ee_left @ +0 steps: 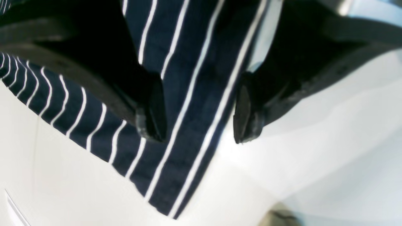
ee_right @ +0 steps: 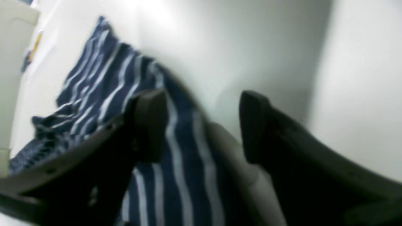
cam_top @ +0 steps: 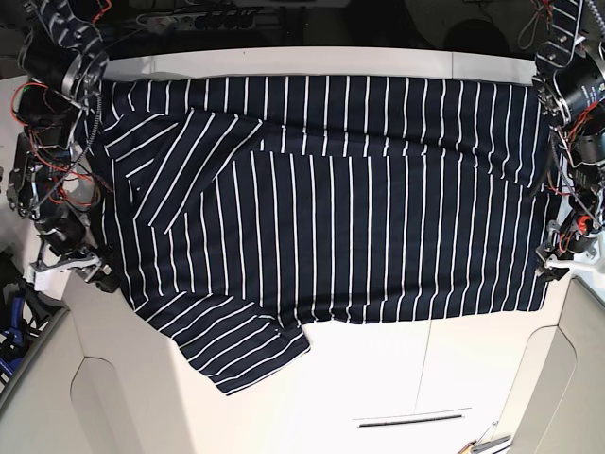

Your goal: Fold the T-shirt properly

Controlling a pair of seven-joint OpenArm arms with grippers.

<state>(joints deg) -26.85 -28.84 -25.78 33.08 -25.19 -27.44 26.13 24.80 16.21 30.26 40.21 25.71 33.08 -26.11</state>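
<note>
shirts: we count one T-shirt point(cam_top: 321, 227), spread on table point(cam_top: 378, 378)
grippers: two; left gripper point(ee_left: 199, 108) apart, right gripper point(ee_right: 201, 125) apart

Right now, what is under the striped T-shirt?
The T-shirt lies spread on a white table, which shows bare along its near side and far edge. Whatever else might be beneath the cloth is covered and cannot be seen.

No readable text or markings

two black arms point(cam_top: 66, 142) with exposed red wiring, black curved fingers point(ee_left: 150, 106), flat pads
</note>
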